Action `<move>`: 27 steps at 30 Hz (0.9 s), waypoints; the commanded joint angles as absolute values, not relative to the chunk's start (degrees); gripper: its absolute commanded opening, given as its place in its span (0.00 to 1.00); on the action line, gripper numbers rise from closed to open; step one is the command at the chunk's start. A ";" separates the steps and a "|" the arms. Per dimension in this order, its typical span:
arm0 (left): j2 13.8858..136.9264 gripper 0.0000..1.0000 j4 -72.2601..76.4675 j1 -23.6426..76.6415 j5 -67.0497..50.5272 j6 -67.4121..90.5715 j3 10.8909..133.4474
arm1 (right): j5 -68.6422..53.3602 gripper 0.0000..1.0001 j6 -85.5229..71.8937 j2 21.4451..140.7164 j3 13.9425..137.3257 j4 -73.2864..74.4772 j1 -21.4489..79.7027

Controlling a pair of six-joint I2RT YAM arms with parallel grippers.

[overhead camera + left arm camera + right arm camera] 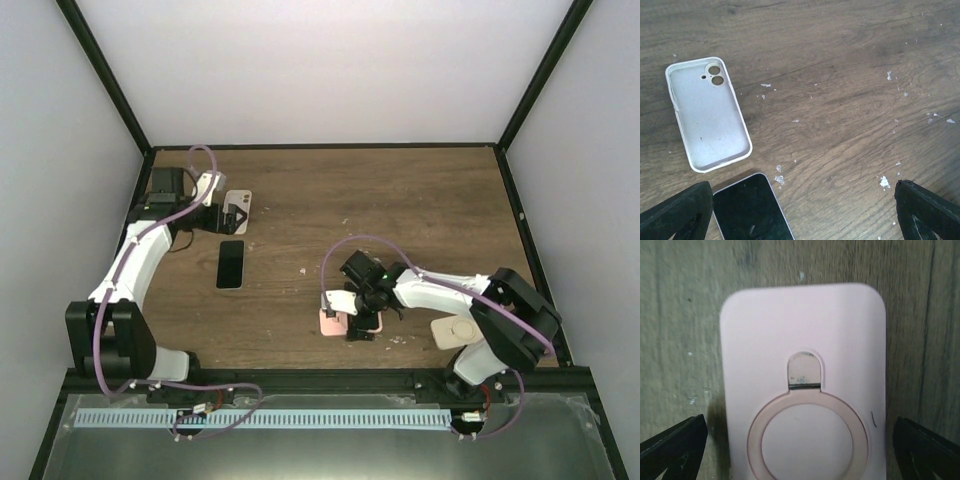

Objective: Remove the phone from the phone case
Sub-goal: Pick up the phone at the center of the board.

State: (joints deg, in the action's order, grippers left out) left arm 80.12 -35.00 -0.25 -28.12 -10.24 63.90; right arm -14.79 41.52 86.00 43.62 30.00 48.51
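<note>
The phone (230, 265) lay out of any case, dark face up, on the counter (420, 200). Just beyond it sat a white case (710, 117), empty, hollow side up. The left hand (800, 215) hung over those two, spread wide and holding nothing. Well to the phone's right, the right hand (800, 450) hovered just as wide over a pink case (802, 330) lying back up, gripping nothing. Farther right of the phone lay a beige case (455, 332).
</note>
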 commanded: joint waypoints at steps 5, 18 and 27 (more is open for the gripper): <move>75.70 1.00 -30.96 0.24 -29.51 -11.28 61.49 | -10.13 1.00 41.75 88.27 40.73 25.26 48.44; 74.85 1.00 -37.87 0.35 -34.28 -19.64 62.46 | -10.11 0.66 40.36 88.96 44.40 27.05 48.45; 69.44 1.00 -49.54 0.51 -35.46 -35.49 63.43 | -23.80 0.59 33.92 89.72 55.40 32.08 45.22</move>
State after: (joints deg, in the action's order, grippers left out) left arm 73.03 -42.59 0.16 -33.80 -25.04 62.08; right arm -16.01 37.93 89.23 48.45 30.85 47.31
